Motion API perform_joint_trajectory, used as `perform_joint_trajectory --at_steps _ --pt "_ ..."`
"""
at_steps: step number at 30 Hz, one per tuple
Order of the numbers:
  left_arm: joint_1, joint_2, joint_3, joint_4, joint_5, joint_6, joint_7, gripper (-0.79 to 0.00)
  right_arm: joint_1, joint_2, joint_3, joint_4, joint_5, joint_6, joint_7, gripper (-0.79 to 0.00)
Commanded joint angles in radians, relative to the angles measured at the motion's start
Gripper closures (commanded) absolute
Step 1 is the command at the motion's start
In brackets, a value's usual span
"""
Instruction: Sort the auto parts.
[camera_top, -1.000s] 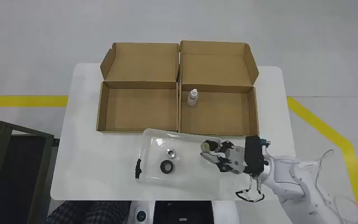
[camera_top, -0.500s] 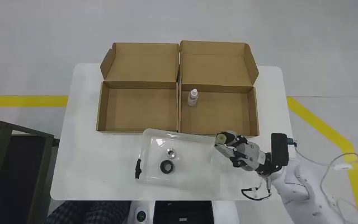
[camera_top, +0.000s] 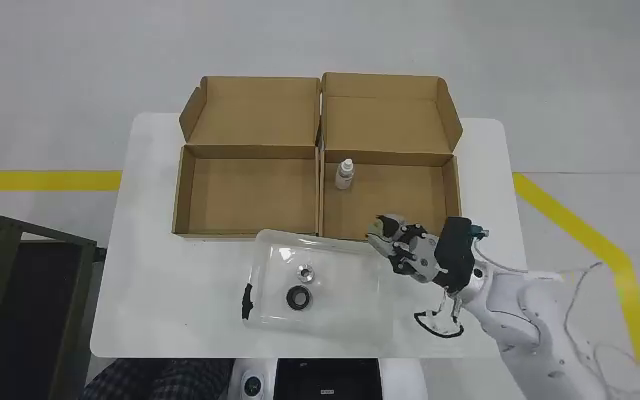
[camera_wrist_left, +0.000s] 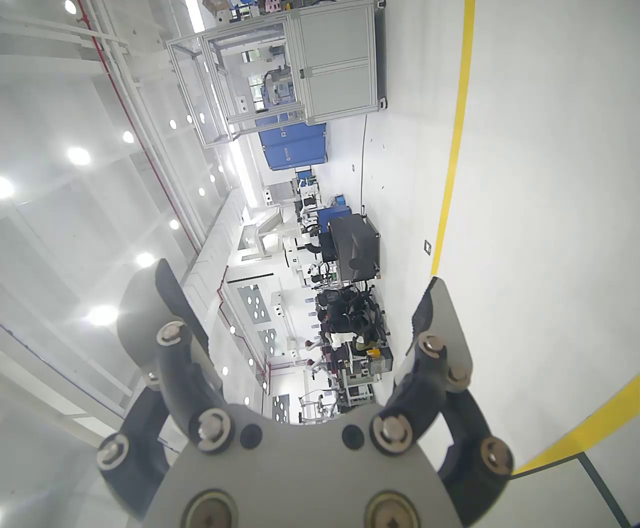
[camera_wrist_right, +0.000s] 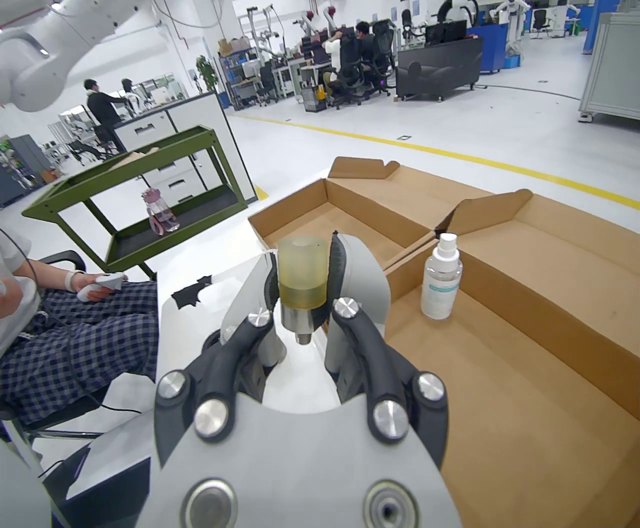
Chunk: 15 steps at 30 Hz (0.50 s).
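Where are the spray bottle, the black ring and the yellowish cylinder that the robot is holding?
spray bottle (camera_wrist_right: 440, 292): right wrist view, on its clear body.
black ring (camera_top: 291, 297): top view, on its dark band.
yellowish cylinder (camera_wrist_right: 301, 280): right wrist view, on its side wall.

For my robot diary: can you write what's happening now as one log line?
right gripper: shut on yellow part | where: by right box front wall | left gripper: open, empty

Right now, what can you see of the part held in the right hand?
The part is a stubby cylinder with a cloudy pale top and an amber translucent band, both rubbery or plastic-looking. Below them a metal collar ends in a short threaded stud that points back toward the wrist. The right hand clamps its sides between both fingers, holding it in the air near the front wall of the cardboard box.
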Motion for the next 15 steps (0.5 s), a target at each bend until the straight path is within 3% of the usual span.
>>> perform_joint_trajectory --at_steps 1,15 --pt "0.000 0.000 0.000 0.000 0.000 0.000 0.000 -0.785 0.025 -0.003 -0.011 0.004 -0.008 0.037 0.041 0.000" --pt "0.000 0.000 0.000 0.000 0.000 0.000 0.000 -0.785 0.272 -0.037 -0.163 0.159 -0.019 0.186 0.311 0.000"
